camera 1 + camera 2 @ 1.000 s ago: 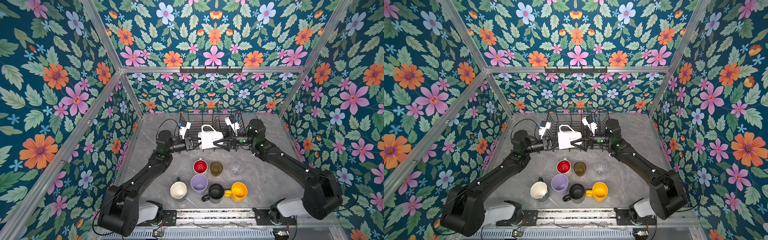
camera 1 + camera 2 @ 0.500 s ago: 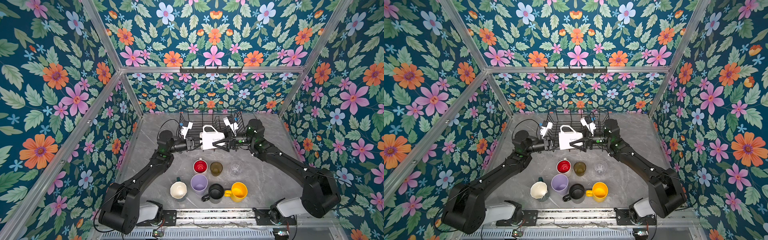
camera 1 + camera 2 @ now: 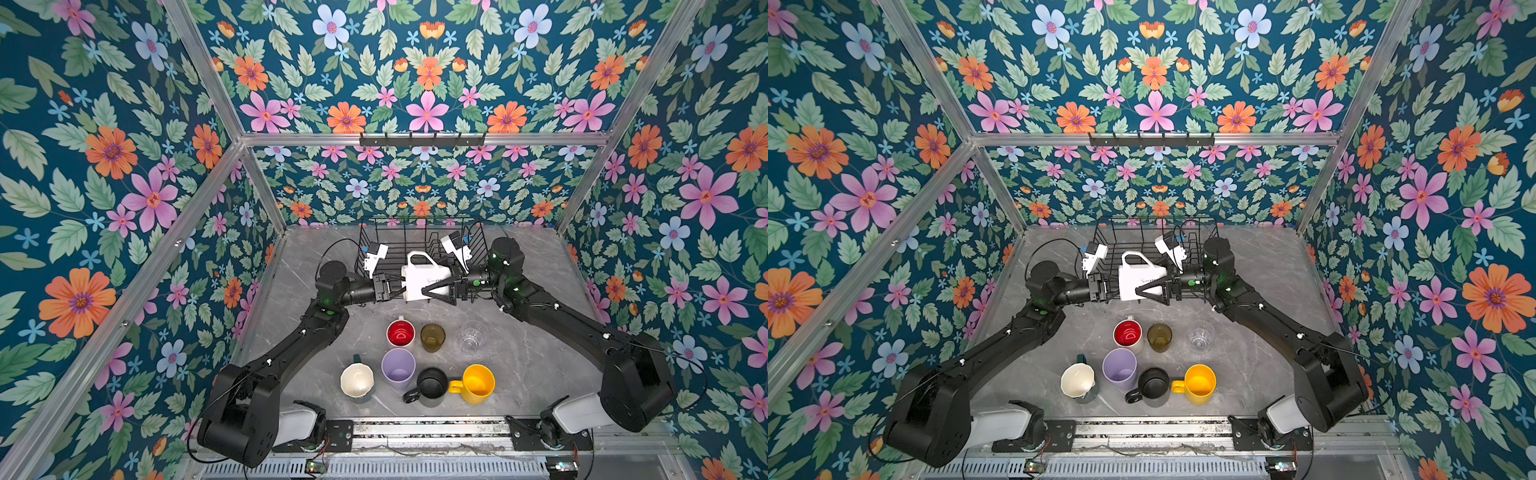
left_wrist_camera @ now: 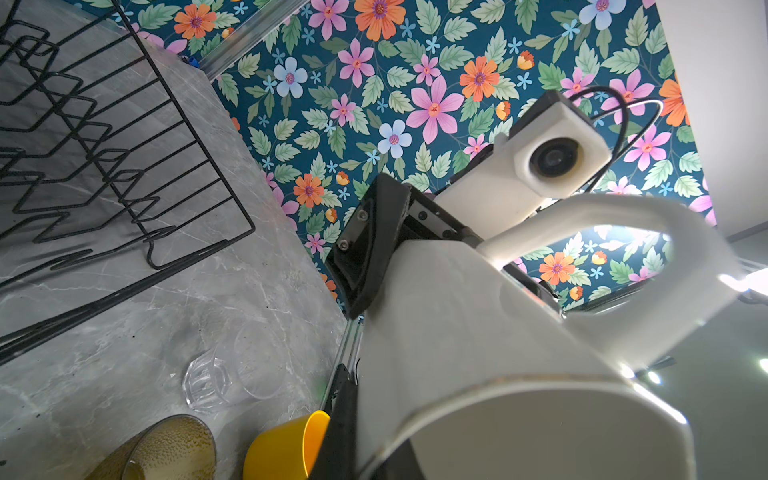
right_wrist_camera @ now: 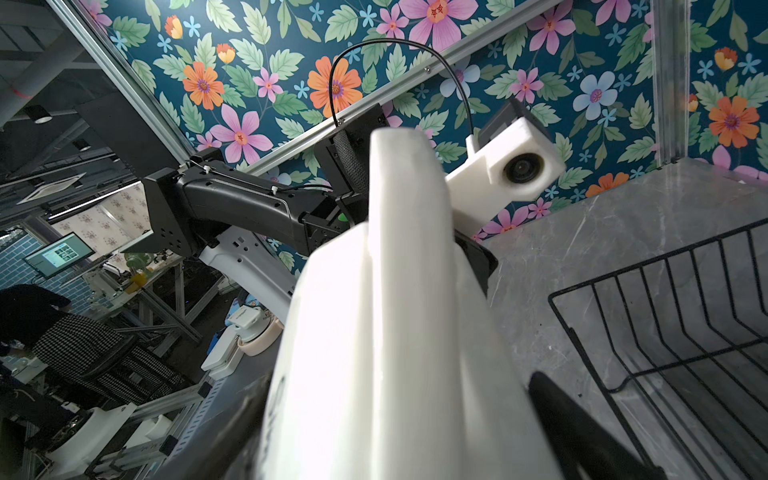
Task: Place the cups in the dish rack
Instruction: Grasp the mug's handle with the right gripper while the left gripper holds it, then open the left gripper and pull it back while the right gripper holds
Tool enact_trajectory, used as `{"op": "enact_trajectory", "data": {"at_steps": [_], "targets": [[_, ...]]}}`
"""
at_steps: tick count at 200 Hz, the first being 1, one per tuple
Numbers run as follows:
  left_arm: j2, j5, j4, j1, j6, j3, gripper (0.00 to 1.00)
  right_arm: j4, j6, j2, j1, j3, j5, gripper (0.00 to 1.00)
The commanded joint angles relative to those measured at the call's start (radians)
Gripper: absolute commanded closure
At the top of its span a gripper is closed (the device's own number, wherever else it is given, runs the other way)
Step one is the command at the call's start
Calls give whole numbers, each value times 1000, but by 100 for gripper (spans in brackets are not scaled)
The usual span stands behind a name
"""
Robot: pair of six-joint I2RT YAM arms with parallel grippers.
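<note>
Tall cream mug [image 3: 419,278] hangs on its side at the centre of a top view, handle uppermost, carried between both arms just in front of the dish rack [image 3: 409,232] and not yet inside it. The left gripper [image 3: 390,286] is closed tight on the mug's left end, apparently pinching its wall. The right gripper [image 3: 440,291] has its jaws spread wide to either side of the mug's body; whether its pads press yet I cannot tell.

This looks like a handover. To do it well, the right jaws should clamp squarely across the body, clear of the handle, before the left lets go. Then the mug can be carried over the near rim and lowered between the upright prongs without the handle snagging a wire.

The rack, at upper centre, holds no cup. Seven cups stand mouth-up and empty on the table [image 3: 540,374] at lower centre. One row has the white mug red inside [image 3: 400,332], amber glass [image 3: 432,336] and clear glass [image 3: 472,336]. Below it stand the dark-green mug cream inside [image 3: 356,380], lilac tumbler [image 3: 398,368], black mug [image 3: 432,384] and yellow mug [image 3: 478,383].
</note>
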Motion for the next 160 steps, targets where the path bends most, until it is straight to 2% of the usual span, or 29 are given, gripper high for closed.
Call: {"op": "enact_trajectory", "data": {"at_steps": [1, 21, 76, 89, 109, 118, 126, 160], "targets": [[0, 12, 85, -1, -5, 9, 100, 18, -3, 3, 2, 5, -11, 12], [1, 13, 86, -1, -4, 9, 100, 11, -7, 3, 3, 6, -11, 19], [3, 15, 84, -1, -5, 10, 100, -13, -18, 3, 4, 15, -18, 53], [5, 15, 82, -1, -6, 11, 100, -24, -22, 5, 4, 20, -23, 63], [8, 15, 80, -2, -7, 13, 100, -40, -24, 9, 2, 30, -26, 90], [8, 15, 79, -2, -6, 12, 100, -46, -20, 11, 3, 33, -30, 96], [7, 15, 78, -1, -6, 15, 100, -49, -12, 14, 2, 38, -32, 100], [6, 10, 51, -2, 11, 24, 94, -82, 27, 22, 4, 78, -24, 100]]}}
